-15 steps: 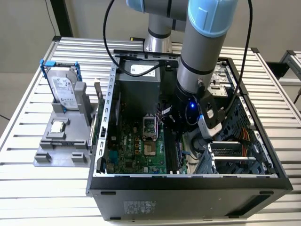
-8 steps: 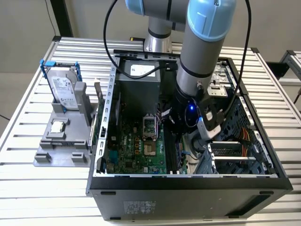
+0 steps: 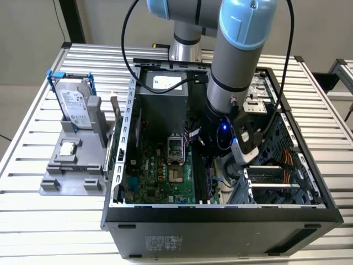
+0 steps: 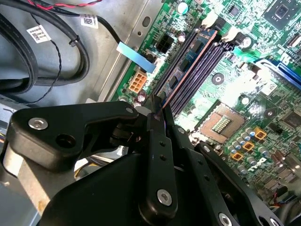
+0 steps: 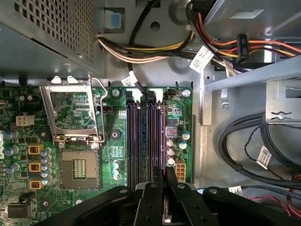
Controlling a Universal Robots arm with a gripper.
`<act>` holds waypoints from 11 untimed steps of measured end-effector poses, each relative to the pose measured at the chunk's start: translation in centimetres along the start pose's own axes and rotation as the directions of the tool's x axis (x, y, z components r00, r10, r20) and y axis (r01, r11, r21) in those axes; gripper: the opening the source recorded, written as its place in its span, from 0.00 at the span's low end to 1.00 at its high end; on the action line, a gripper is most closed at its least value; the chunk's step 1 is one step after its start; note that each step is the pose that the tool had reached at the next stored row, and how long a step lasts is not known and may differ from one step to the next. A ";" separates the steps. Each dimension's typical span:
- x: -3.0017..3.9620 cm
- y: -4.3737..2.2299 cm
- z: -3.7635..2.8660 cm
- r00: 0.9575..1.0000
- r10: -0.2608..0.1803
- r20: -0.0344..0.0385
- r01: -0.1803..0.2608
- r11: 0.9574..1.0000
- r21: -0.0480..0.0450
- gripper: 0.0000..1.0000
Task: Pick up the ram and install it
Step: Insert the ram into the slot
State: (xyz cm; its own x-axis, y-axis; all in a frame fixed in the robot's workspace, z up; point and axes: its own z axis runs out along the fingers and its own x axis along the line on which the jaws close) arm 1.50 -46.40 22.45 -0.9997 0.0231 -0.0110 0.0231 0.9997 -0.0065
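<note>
I am steering a single arm that reaches down into an open computer case (image 3: pixel 220 210) lying on a slatted metal desk (image 3: pixel 33 221). Seen from the exterior view, the gripper (image 3: pixel 212 160) hangs low over the green motherboard (image 3: pixel 160 171), near the case's middle.

In both wrist views the gripper's black fingers (image 4: pixel 157 136) are drawn close together, clamped on the ram (image 4: pixel 188 77). The ram is a thin dark stick standing on edge. In the second wrist view it runs away from the fingertips along the row of dark memory slots (image 4: pixel 200 61), with a coppery edge showing. In the first wrist view the ram (image 5: pixel 164 141) sits in line with the slot nearest the small capacitors, beside the other memory slots (image 5: pixel 141 136). I cannot tell whether it is pressed fully home or only resting in the slot's mouth.

The empty processor socket (image 5: pixel 80 167) lies beside the slots, its metal frame (image 5: pixel 73 110) flipped open.

Off to the exterior view's left, a grey holder (image 3: pixel 71 165) on the desk carries a hard drive (image 3: pixel 74 105) and a small square processor chip (image 3: pixel 67 148).

My judgement: the pick is done, and the insertion step is in hand. What follows calls for a straight, even push downward, keeping the stick square to the slot.
</note>
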 end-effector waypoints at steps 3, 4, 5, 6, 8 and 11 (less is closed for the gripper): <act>0.00 0.00 0.03 1.000 -0.003 0.000 0.003 1.000 0.000 0.00; 0.01 0.00 0.04 1.000 -0.003 0.000 0.003 1.000 0.000 0.00; 0.02 0.00 0.05 1.000 -0.003 0.000 0.003 1.000 0.000 0.00; 0.02 0.00 0.07 1.000 -0.005 0.000 0.005 1.000 0.000 0.00; 0.04 0.00 0.14 1.000 -0.005 0.000 0.005 1.000 0.000 0.00; 0.06 0.00 0.29 1.000 -0.005 0.000 0.005 1.000 0.000 0.00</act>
State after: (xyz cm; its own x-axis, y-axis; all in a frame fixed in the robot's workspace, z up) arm 1.44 -46.40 22.17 -0.9998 0.0177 -0.0111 0.0178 0.9998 -0.0065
